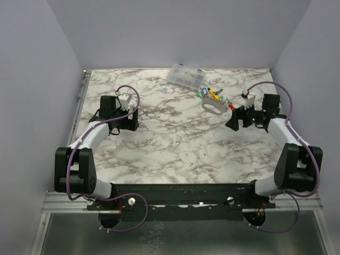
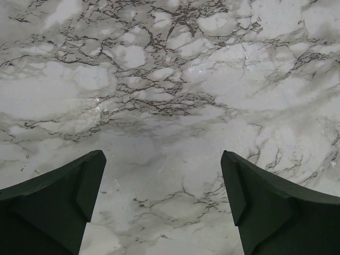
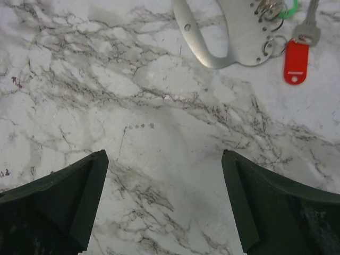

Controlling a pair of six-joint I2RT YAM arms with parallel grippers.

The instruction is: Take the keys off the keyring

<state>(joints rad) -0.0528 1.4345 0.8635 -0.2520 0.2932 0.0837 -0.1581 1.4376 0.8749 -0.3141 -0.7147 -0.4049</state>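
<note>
Plainly, left hand (image 2: 162, 204) and right hand (image 3: 164, 204) both gape empty, while the keyring (image 3: 241, 40), likely stiff and slippery, lies flat on the desk (image 1: 175, 151) just beyond the right one, light keys (image 3: 296, 61) attached, best pinched at its bare curved end.

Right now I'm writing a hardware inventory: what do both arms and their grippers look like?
The left arm and right arm match: white links, black joint housings, a purple cable looping along each. The left gripper and right gripper have black, wedge-shaped fingers.
</note>
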